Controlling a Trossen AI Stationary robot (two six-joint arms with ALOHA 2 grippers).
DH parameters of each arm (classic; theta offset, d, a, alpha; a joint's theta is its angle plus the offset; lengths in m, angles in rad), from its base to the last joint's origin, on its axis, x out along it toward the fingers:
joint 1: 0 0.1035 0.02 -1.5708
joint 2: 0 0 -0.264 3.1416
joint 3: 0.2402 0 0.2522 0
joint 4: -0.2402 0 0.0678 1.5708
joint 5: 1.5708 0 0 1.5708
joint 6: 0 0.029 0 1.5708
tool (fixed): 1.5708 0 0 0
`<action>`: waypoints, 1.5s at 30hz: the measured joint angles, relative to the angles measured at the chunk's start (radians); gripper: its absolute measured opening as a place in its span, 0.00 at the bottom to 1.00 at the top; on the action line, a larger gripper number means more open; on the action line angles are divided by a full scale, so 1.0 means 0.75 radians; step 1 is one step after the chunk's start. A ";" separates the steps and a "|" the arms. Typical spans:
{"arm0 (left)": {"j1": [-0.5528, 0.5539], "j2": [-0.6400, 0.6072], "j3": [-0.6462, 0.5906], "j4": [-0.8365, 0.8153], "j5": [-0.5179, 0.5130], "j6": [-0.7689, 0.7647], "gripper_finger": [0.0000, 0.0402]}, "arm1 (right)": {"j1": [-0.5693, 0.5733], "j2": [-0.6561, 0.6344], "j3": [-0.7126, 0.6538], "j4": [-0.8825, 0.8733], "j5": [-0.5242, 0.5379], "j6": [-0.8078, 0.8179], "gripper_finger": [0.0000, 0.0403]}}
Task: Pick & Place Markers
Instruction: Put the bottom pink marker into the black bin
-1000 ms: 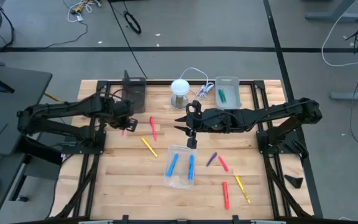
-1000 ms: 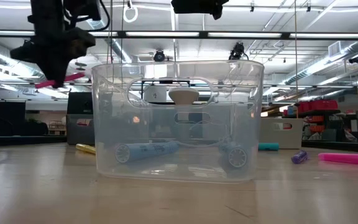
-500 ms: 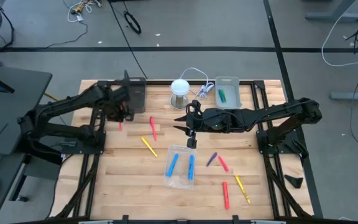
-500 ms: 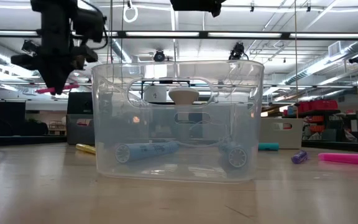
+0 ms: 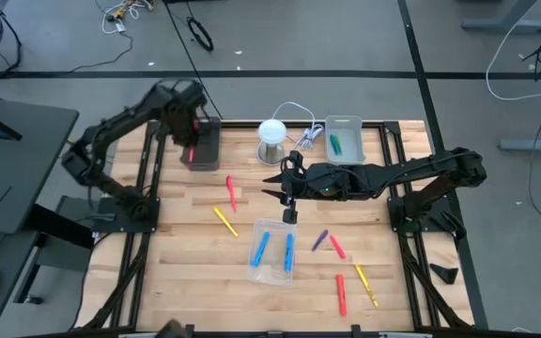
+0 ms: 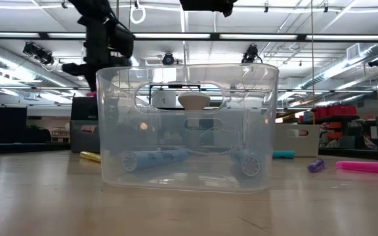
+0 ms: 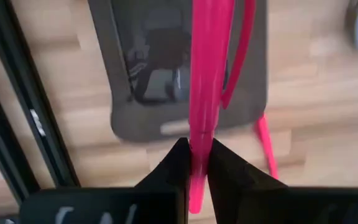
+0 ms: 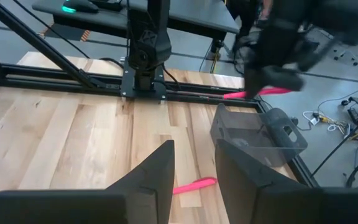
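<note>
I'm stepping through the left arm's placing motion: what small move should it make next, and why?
Probably lower a little, then open. The left pincer is shut on the slim pink marker and hangs over the dark grey rectangular tray, so the marker should drop inside.

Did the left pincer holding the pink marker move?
Yes. The left pincer, shut on the pink marker, went toward the table's far edge and now hangs over the dark tray; a second ago it was nearer, beside the red marker.
</note>
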 joint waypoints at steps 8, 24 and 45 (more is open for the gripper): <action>0.076 0.235 0.311 -0.150 -0.029 0.062 0.09 | 0.000 0.000 0.000 0.004 0.000 -0.073 0.29; 0.210 0.274 -0.037 0.216 -0.070 0.147 0.09 | -0.003 0.000 0.001 0.035 0.000 -0.078 0.29; 0.248 0.358 -0.199 0.441 0.023 0.142 0.32 | -0.012 0.000 0.001 0.044 0.000 -0.075 0.29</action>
